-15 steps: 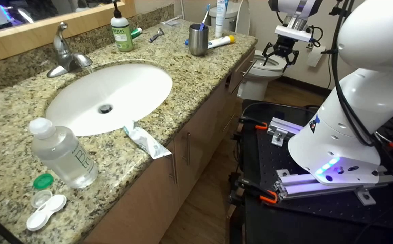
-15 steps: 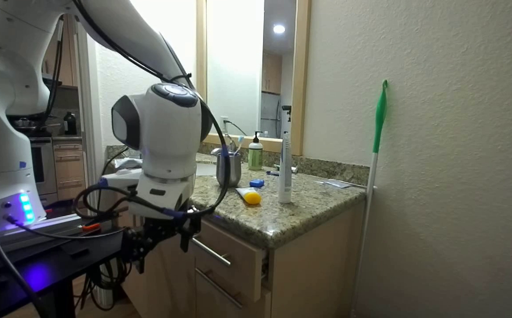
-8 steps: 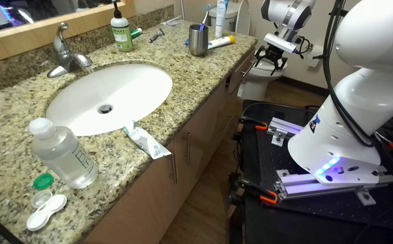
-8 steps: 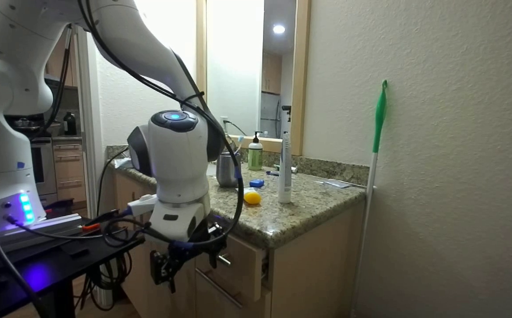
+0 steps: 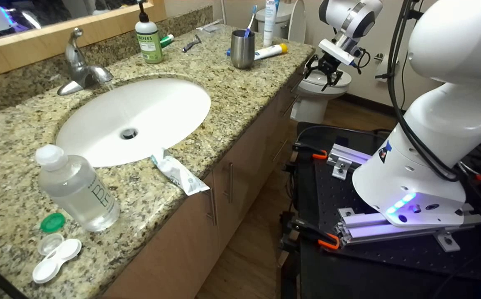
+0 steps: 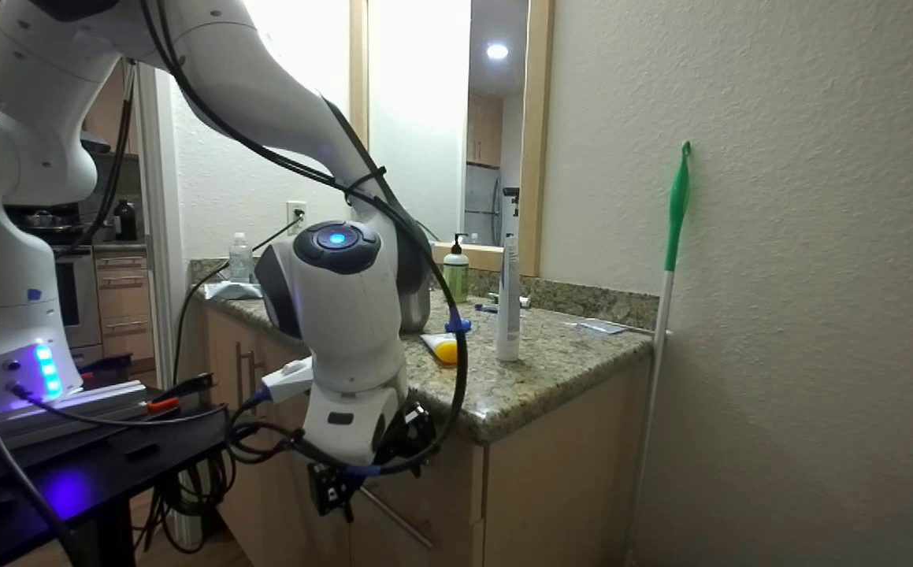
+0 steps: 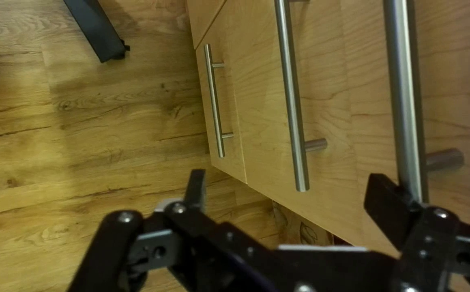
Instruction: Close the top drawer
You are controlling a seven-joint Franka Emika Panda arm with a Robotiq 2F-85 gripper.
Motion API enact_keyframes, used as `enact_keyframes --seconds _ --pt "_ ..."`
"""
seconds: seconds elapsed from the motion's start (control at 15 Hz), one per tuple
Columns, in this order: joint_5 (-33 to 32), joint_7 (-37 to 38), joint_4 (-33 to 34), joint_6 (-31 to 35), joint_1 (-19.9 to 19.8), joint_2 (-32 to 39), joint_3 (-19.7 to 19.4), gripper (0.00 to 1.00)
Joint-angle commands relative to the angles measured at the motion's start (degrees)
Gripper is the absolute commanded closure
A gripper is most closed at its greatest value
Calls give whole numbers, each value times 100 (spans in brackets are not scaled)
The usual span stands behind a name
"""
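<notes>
Wrist view: the gripper enters from the bottom, and its two fingers stand well apart from each other.
Top handle: this metal bar is at the right of the same view; its bottom end there overlaps with one of the fingers — whether they touch, I cannot tell.
Top drawer: directly under the corner of the counter, in an exterior view; it looks closed, or almost closed, because its front lies about level with the side of the cabinet.
Middle handle: farther to the left in the wrist view, and after it comes a low handle, beside the wooden floor.
Arm: white, bent downward before the drawer, hiding a part of its front.
Cup: it is of metal and holds a toothbrush; near it one yellow-capped tube lies flat — and one white tube stands upright.
Sink: around it are the tap, a soap bottle, a clear bottle and a squeezed tube, whose end goes over the counter's edge.
</notes>
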Motion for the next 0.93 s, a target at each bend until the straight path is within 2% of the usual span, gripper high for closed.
enact_keyframes --seconds 0.0,0.07,0.13,0.2,0.33,0.47,0.6,0.67,0.8,0.87 --pt "100 -335 162 -434 -164 4 129 0" --pt "-79 -422 -56 -608 -146 -150 13 0" --pt "-661 -117 -270 -747 168 -268 -368 0" --pt "-1045 -14 -415 -811 287 -360 -568 0" --pt "-1940 119 -822 -850 439 -730 -986 0" --pt "-2713 67 -1319 -594 586 -1269 -1396 0" --pt "-2819 -516 -1766 -437 362 -1939 -1379 0" --pt "-2607 -1003 -1986 -399 373 -2263 -1461 0" --pt "-2629 -1622 -2436 -453 380 -2925 -1605 0" --pt "-2715 -1036 -1722 -625 287 -2153 -1447 0"
